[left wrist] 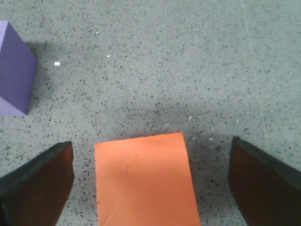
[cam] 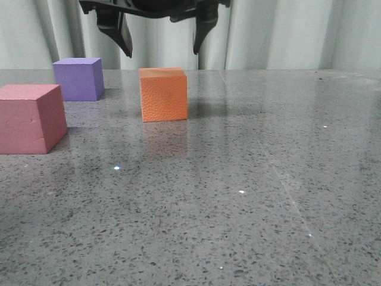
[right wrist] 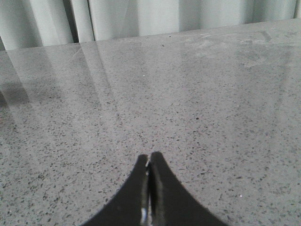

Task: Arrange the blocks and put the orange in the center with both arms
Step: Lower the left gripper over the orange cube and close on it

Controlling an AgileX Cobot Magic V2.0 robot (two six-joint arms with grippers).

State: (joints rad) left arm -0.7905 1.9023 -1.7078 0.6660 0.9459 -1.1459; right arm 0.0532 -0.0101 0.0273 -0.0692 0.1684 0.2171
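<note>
The orange cube (cam: 164, 93) stands on the grey table, right of the purple cube (cam: 78, 78) and behind the pink-red cube (cam: 31, 118) at the left edge. My left gripper (cam: 162, 47) hangs open above the orange cube, one finger over each side, clear of it. In the left wrist view the orange cube (left wrist: 145, 181) lies between the two wide-spread fingers (left wrist: 37, 188) with gaps on both sides, and the purple cube (left wrist: 14, 75) is off to one side. My right gripper (right wrist: 149, 157) is shut on nothing above bare tabletop and does not show in the front view.
Speckled grey glossy tabletop (cam: 250, 190) stretches to the right and front of the cubes. Pale curtains (cam: 286, 30) hang behind the table's far edge.
</note>
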